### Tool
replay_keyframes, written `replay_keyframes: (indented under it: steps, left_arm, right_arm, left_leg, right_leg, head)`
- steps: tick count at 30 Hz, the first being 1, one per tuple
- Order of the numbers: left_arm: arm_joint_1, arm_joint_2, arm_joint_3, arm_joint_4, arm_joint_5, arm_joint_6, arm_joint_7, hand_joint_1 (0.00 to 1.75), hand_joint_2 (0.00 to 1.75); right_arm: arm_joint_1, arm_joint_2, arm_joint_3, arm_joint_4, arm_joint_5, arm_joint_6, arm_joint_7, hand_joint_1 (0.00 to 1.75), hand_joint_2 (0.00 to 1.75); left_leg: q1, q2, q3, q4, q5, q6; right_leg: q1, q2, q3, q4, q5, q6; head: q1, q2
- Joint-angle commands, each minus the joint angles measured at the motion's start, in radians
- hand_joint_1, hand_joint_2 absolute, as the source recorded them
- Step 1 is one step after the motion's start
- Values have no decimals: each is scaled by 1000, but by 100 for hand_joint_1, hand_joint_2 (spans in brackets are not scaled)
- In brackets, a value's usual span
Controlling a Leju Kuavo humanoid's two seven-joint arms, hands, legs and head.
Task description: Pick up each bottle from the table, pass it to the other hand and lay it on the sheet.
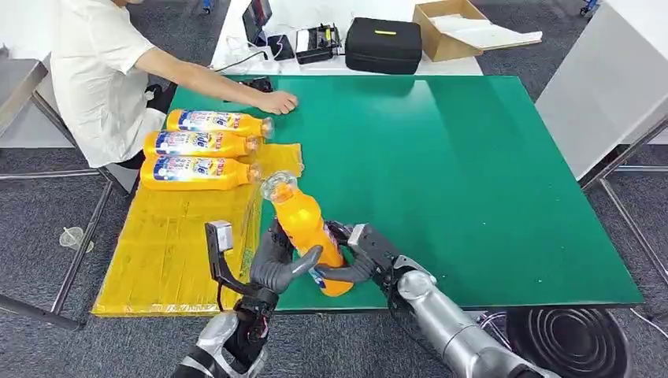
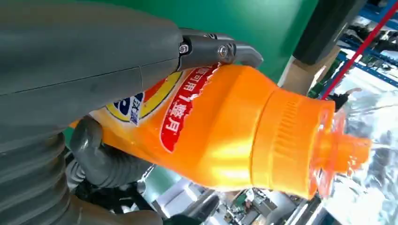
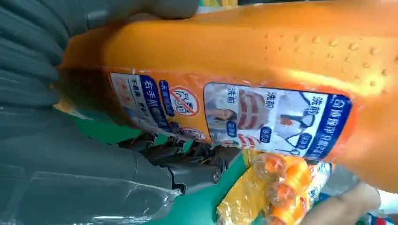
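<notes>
An orange bottle (image 1: 303,224) with a clear cap stands tilted above the table's near edge, cap pointing away from me. My left hand (image 1: 277,264) is open beside its body on the left and my right hand (image 1: 358,256) grips its lower part from the right. In the left wrist view my left hand (image 2: 94,93) is open alongside the labelled bottle (image 2: 225,131). My right hand (image 3: 94,164) holds the bottle (image 3: 263,61) near its base in the right wrist view. Three more orange bottles (image 1: 201,144) lie side by side on the far end of the yellow sheet (image 1: 169,244).
A person in a white shirt sits at the far left with a hand (image 1: 276,102) resting on the green table (image 1: 473,173). A black case (image 1: 384,43), a cardboard box (image 1: 453,27) and devices stand on the white table behind.
</notes>
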Motion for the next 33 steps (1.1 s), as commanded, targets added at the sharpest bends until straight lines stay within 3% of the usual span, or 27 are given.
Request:
replay_keyframes:
  steps: [1,3,4,14,15,16,17,26,27,30,31,32,33]
  left_arm:
    - [-62,10,-39,123,29,-32,19,0,175]
    - [-82,8,-37,148,39,-21,19,0,175]
    - [-94,5,-39,162,35,-10,19,0,175]
    - [-140,-19,-51,211,-38,70,-49,0,175]
    - [-141,-20,-53,211,-47,79,-56,21,175]
    - [-139,-24,-50,208,-56,84,-64,108,175]
    - [-138,-24,-52,202,-70,88,-76,175,175]
    - [-131,-29,-32,177,-73,87,-84,175,175]
    - [-131,-29,-32,177,-73,87,-84,175,175]
    - [-118,-30,-12,153,-71,82,-98,175,175]
    - [-113,-30,-4,140,-69,81,-100,175,175]
    - [-107,-29,4,126,-66,80,-104,175,175]
    - [-98,-26,10,107,-65,79,-106,175,175]
  right_arm:
    - [-94,32,103,94,26,-11,0,175,175]
    - [-108,37,116,103,47,-28,1,175,175]
    - [-111,37,122,103,55,-33,2,175,175]
    - [-94,43,141,65,53,-25,-21,175,175]
    - [-93,43,140,63,50,-24,-23,175,175]
    - [-90,42,140,58,41,-13,-26,175,175]
    - [-90,41,141,55,40,-12,-27,175,175]
    - [-89,37,152,51,36,2,-31,175,175]
    - [-89,37,152,51,36,2,-31,175,175]
    - [-81,35,153,49,25,12,-39,161,175]
    - [-75,34,151,49,20,13,-42,147,175]
    - [-70,33,149,50,15,16,-43,40,175]
    - [-63,31,148,49,13,10,-43,3,175]
  left_leg:
    - [0,3,2,0,-1,0]
    - [1,5,7,1,-4,0]
    - [0,2,1,0,-1,0]
    - [0,2,2,0,-1,0]
    - [0,2,4,1,-2,0]
    - [1,3,5,2,-4,0]
    - [1,3,7,2,-4,0]
    - [0,1,1,0,-1,0]
    - [1,3,6,2,-4,0]
    - [1,2,3,1,-2,0]
    - [1,2,2,1,-1,0]
    - [2,4,7,3,-5,0]
    - [1,1,3,1,-2,0]
  right_leg:
    - [1,2,2,0,-1,-2]
    - [2,2,7,0,-3,-5]
    - [0,1,1,0,0,-2]
    - [1,0,2,0,-1,-2]
    - [1,0,4,0,-2,-4]
    - [2,1,5,0,-3,-5]
    - [2,1,7,1,-3,-6]
    - [1,0,1,0,-1,-2]
    - [2,1,6,1,-3,-6]
    - [1,1,3,0,-2,-4]
    - [1,0,2,0,-1,-3]
    - [3,1,7,1,-3,-6]
    - [1,0,3,0,-2,-3]
  head:
    - [0,0]
    - [0,0]
    - [0,0]
    - [0,0]
    - [0,0]
    - [0,0]
    - [0,0]
    - [1,0]
    - [0,0]
    - [0,0]
    - [0,0]
    - [0,0]
    - [0,0]
